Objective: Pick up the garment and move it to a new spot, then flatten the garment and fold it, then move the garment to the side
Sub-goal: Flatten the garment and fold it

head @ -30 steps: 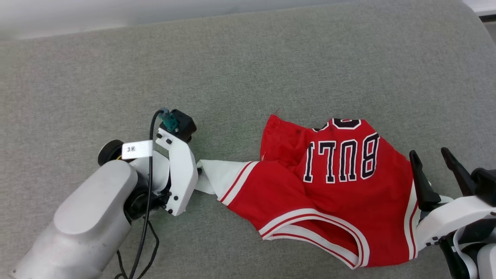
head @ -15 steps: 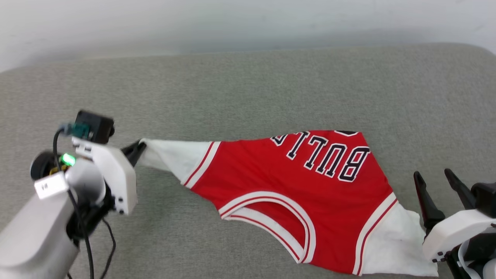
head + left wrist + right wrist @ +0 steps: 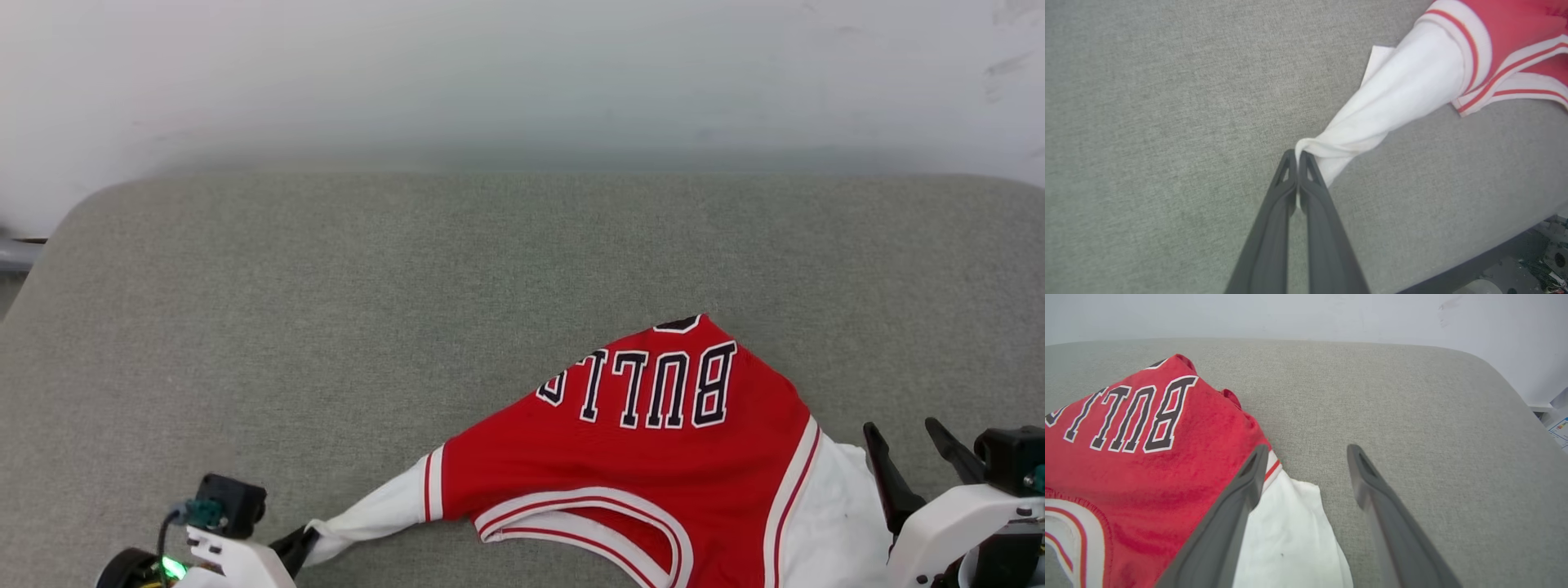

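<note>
My left gripper (image 3: 1297,157) is pinched shut on the white sleeve (image 3: 1392,102) of the Bulls jersey (image 3: 637,441), which lies bunched on the grey cushion (image 3: 326,310). My right gripper (image 3: 1308,451) hangs spread and empty over the other sleeve (image 3: 1290,539). I judge flattening, folding and setting aside remain.

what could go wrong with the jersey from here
The left gripper pinches just the tip of the white sleeve of the jersey, so it may slip free. The right gripper is open over the other sleeve, holding nothing, so a one-sided pull could twist the jersey.
</note>
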{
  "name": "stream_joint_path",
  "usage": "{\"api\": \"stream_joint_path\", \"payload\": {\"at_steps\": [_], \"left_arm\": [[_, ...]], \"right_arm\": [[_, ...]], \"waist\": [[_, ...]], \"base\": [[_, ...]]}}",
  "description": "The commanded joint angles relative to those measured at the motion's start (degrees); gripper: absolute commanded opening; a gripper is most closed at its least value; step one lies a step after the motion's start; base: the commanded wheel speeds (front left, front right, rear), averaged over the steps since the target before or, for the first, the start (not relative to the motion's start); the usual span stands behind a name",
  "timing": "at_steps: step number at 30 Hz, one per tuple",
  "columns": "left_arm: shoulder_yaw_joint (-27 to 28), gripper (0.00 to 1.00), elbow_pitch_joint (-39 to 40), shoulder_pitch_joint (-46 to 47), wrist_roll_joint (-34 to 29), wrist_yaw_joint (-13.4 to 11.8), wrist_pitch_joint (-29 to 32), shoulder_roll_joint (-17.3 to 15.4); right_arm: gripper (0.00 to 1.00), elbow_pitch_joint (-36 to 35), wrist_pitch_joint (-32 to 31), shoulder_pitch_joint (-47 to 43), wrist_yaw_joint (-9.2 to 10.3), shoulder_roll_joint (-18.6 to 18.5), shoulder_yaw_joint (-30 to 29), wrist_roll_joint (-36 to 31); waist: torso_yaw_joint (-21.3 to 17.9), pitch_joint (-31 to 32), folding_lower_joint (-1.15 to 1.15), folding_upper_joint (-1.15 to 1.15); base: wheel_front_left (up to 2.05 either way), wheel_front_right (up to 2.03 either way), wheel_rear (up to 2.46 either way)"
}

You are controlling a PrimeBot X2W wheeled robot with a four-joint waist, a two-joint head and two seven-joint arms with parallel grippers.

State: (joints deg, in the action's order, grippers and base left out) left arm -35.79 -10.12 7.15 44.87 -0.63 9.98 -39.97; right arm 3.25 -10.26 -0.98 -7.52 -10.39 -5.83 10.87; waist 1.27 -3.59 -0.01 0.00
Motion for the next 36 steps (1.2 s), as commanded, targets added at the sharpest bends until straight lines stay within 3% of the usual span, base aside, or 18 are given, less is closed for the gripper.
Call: {"api": "stream_joint_path", "payload": {"at_steps": [1, 2, 3, 4, 9, 15, 21, 27, 36], "left_arm": [[-0.24, 0.0, -0.85, -0.27, -0.39, 0.15, -0.92, 0.58], [-1.23, 0.0, -1.66, -0.26, -1.5, 0.98, -1.65, 0.87], [-1.66, 0.58, -2.38, -0.05, -2.0, 1.43, -2.42, 1.07], [-1.85, 1.0, -3.09, 0.31, -2.52, 1.63, -3.16, 1.39], [-1.01, 1.0, -4.6, 2.9, -5.88, 0.08, -10.4, 3.61], [2.47, 1.0, -2.4, 4.11, -8.53, -3.76, -22.65, 7.36], [9.83, 1.0, 6.02, 2.03, -13.85, -7.75, -25.23, 12.76], [15.37, 1.0, 12.37, -2.3, -20.57, -3.85, -25.24, 18.46], [18.16, 1.0, 11.08, -1.06, -25.32, 3.5, -25.18, 24.79]], "right_arm": [[1.0, 0.02, -0.12, -0.46, 0.06, -0.32, 0.14, 0.02], [1.0, 0.12, -0.32, -0.46, 0.06, -0.39, 0.21, 0.08], [1.0, 0.19, -0.47, -0.54, 0.06, -0.46, 0.25, 0.09], [1.0, 0.23, -0.65, -0.64, 0.06, -0.48, 0.33, 0.15], [1.0, 0.32, -1.18, -1.21, 0.06, -0.53, 0.92, 0.48], [1.0, -0.35, -1.77, -1.29, 0.06, -1.29, 2.09, 1.35], [1.0, -3.11, -4.16, -0.36, 0.06, -2.74, 3.77, 2.65], [1.0, -6.57, -14.04, 4.01, 0.06, -8.31, 10.78, 5.68], [1.0, -5.29, -45.29, 19.82, 0.06, -16.41, 23.14, 13.75]], "waist": [[0.02, 0.34, 0.01, 0.0], [0.0, 0.52, 0.01, 0.0], [0.03, 0.69, 0.01, 0.0], [0.08, 0.86, 0.01, 0.0], [0.49, 1.64, 0.01, 0.0], [1.61, 2.09, 0.01, 0.0], [3.8, 1.89, 0.01, 0.0], [5.86, 0.85, 0.01, 0.0], [11.26, -2.32, 0.01, 0.0]], "base": [[0.0, 0.0, 0.0], [0.0, 0.0, 0.0], [0.0, 0.0, 0.0], [0.0, 0.0, 0.0], [0.0, 0.0, 0.0], [0.0, 0.0, 0.0], [0.0, 0.0, 0.0], [0.0, 0.0, 0.0], [0.0, 0.0, 0.0]]}}
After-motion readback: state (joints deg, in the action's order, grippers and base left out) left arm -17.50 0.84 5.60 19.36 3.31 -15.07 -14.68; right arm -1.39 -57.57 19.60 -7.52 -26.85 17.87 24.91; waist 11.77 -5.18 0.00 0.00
